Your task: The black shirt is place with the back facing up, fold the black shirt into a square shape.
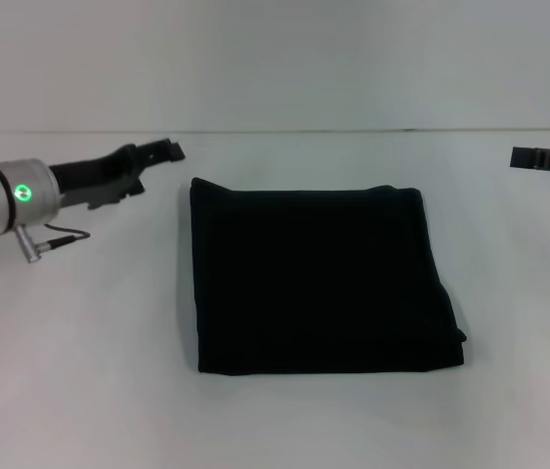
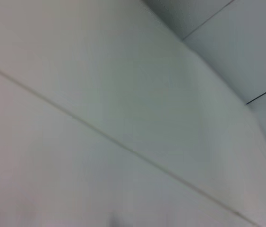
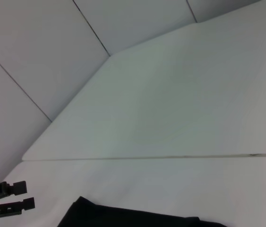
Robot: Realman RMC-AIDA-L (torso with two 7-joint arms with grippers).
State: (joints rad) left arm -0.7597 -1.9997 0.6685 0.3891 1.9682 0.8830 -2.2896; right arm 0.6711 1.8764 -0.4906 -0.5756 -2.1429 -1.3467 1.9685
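Observation:
The black shirt (image 1: pixel 318 278) lies in the middle of the white table (image 1: pixel 79 371), folded into a flat, roughly square packet with no lettering showing. Its far edge also shows in the right wrist view (image 3: pixel 123 218). My left gripper (image 1: pixel 167 150) hovers beyond the shirt's far left corner, apart from it. It also shows in the right wrist view (image 3: pixel 21 196), with a gap between its two fingers and nothing in it. My right gripper (image 1: pixel 533 158) is at the far right, well clear of the shirt and holding nothing.
A grey wall stands behind the table's far edge (image 1: pixel 353 132). A thin cable (image 1: pixel 64 234) loops under the left wrist. The left wrist view shows only the bare table and wall panels.

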